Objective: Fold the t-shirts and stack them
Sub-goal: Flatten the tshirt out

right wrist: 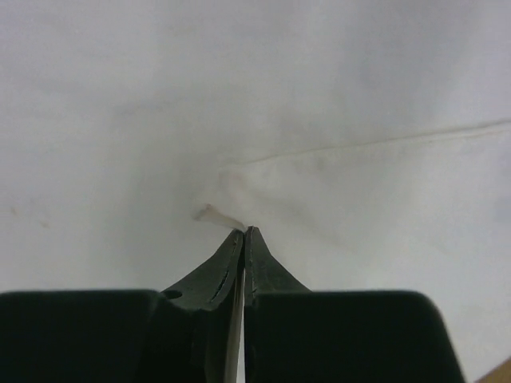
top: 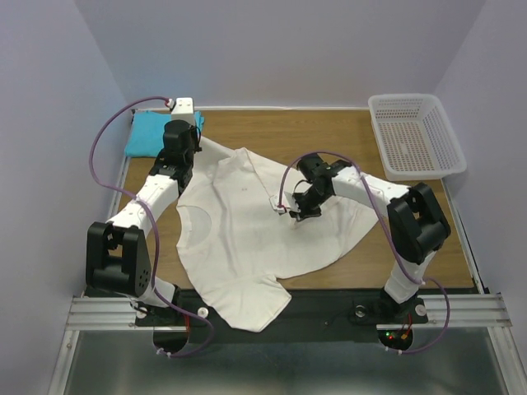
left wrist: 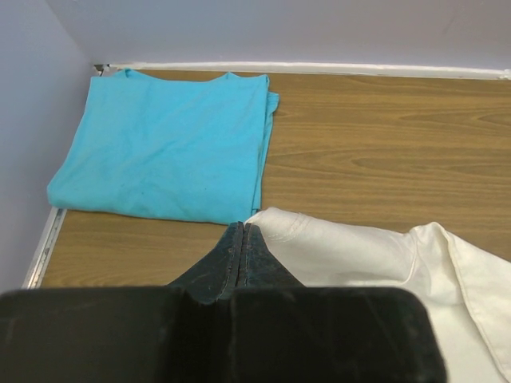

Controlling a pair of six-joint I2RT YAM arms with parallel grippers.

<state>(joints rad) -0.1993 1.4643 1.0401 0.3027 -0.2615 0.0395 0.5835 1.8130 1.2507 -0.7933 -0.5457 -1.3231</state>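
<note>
Two shirts, two states: the blue shirt [top: 152, 133] lies folded in the far left corner of the table [top: 329, 132], and the white shirt [top: 247, 222] is spread mid-table with a sleeve drooping over the near edge. The right gripper [right wrist: 244, 233] is closed on a small pinch of white cloth near the shirt's middle. So thin a bite may slip out, or lift only one layer, when pulled. The left gripper [left wrist: 243, 231] is shut, tip at the white sleeve just beside the blue shirt; whether it holds cloth I cannot tell. Dragging that sleeve could ruffle the blue fold. The basket [top: 409, 98] sits far right, well apart, so it is not in the way.
</note>
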